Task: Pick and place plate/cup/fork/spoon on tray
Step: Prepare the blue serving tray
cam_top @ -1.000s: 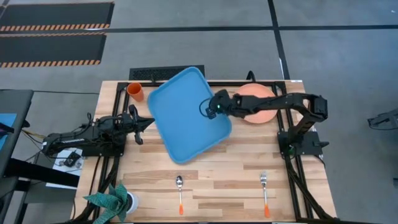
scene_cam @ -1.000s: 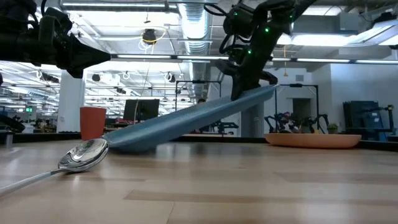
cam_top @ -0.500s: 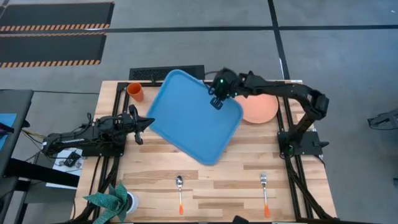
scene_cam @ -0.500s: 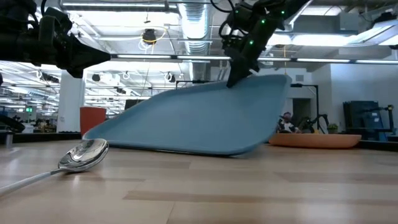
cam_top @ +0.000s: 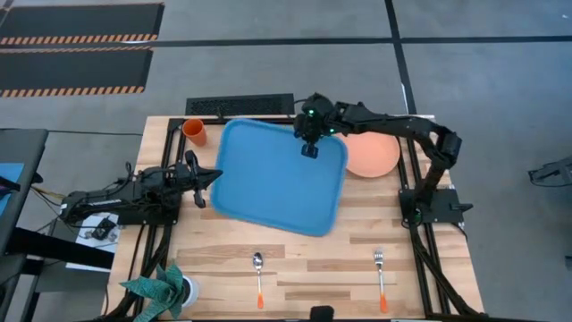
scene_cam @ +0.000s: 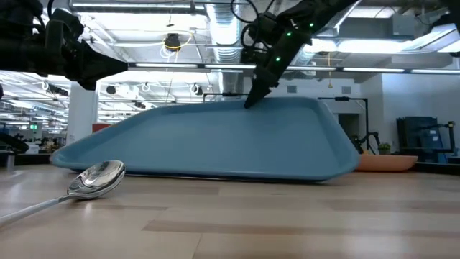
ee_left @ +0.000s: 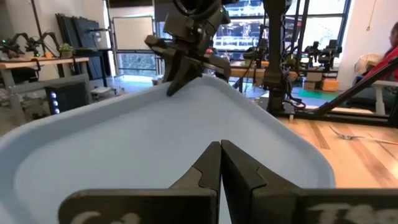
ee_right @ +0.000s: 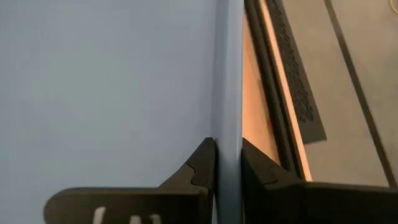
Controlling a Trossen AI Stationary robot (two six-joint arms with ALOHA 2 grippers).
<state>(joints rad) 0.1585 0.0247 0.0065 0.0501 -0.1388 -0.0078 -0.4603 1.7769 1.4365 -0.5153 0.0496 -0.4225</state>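
Note:
The blue tray lies mid-table, tilted, with my right gripper shut on its far rim. Right of it the orange plate rests flat on the table, partly under my right arm. The orange cup stands upright at the far left. The spoon and the fork lie near the front edge, handles toward it. My left gripper waits shut, level, just beside the tray's left rim. My right gripper pinches the tray's far rim near its middle, one finger inside the tray and one outside. It comes slanting down from the far side. The far rim is lifted; the near edge rests on the table.
A dark keyboard-like slab lies along the far edge behind the tray. A potted plant stands at the front left corner. Bare wood shows between the tray and the cutlery.
My right gripper has gone toward the table's far edge and a little up, rolling its wrist while staying shut on the rim. The tray has turned counter-clockwise as seen from above, from lying diagonal to nearly square with the table. The held rim has risen and the near edge stays down.

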